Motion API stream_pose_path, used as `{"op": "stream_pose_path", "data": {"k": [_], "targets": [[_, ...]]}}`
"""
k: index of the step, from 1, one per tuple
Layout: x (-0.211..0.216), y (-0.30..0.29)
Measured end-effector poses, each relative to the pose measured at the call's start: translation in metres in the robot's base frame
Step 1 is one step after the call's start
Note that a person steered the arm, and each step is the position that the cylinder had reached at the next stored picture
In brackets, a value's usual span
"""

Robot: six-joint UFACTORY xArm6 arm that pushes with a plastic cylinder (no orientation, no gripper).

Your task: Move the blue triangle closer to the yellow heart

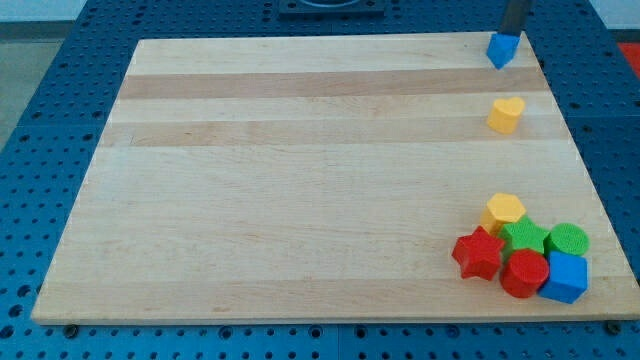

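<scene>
My tip [511, 33] at the view's top right, apparently touching the blue triangle [502, 49] from above; contact unclear. It is a plain rod with nothing held. Yellow heart [505, 114] near, below the triangle. Wooden board [300, 180] holds a block cluster at bottom right.

A pale, smooth wooden worktop [300, 180] with visible grain bands carries matt, solid-coloured blocks, among them a blue triangle [502, 49] and a yellow heart [505, 115].
</scene>
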State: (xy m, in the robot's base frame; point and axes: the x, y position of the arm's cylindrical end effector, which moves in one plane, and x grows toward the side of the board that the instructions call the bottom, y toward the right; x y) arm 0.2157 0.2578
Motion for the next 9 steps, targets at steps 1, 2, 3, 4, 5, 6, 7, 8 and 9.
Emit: {"op": "stream_pose_path", "data": {"k": [1, 2, 3, 4, 5, 6, 7, 8, 9], "targets": [[0.019, -0.004], [0.034, -0.016], [0.027, -0.031], [0.026, -0.038], [0.048, -0.033], [0.067, -0.031], [0.08, -0.031], [0.083, -0.031], [0.09, -0.031]]}}
